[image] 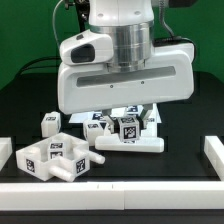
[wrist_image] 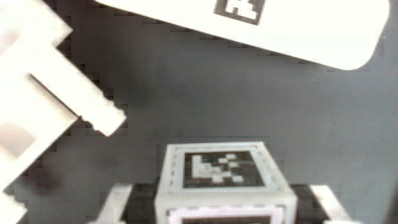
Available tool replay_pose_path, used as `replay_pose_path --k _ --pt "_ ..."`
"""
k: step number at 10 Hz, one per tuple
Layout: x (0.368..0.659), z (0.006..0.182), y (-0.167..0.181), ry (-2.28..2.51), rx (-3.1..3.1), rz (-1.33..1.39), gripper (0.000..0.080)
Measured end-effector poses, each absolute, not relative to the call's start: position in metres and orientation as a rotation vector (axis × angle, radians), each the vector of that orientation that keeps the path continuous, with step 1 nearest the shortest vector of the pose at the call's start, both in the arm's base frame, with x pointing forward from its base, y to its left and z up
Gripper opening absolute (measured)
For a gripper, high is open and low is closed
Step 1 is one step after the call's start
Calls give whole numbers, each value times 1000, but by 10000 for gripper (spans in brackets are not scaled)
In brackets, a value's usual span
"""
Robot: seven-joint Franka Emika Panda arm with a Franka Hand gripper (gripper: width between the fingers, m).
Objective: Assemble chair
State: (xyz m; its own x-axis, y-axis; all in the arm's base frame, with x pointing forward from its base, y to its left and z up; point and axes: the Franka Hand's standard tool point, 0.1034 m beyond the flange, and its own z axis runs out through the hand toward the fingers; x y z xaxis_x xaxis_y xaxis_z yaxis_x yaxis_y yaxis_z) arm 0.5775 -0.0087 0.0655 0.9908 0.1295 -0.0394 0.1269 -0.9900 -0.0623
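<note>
The arm [image: 118,60] hangs low over the middle of the black tabletop [image: 190,168]. Its broad white body leaves the jaws in view, and their grip can be seen. Right below it a small tagged block [image: 128,129] is held between the jaws above the table, near a long flat white piece [image: 130,146]. Toward the edge at the exterior view's left sits a second tagged block [image: 50,122]. Nearer the front edge lies a chunky tagged part [image: 52,158] with pegs sticking out sideways. A plain white strip [image: 110,195] lines the front edge.
</note>
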Motion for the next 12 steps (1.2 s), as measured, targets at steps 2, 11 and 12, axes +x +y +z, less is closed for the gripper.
replay_pose_path --k 2,11,12 --pt "577 65 -9 -199 -3075 69 281" --pt "498 71 -55 -7 -3062 122 281" --pt "497 71 -56 -7 -3062 122 281"
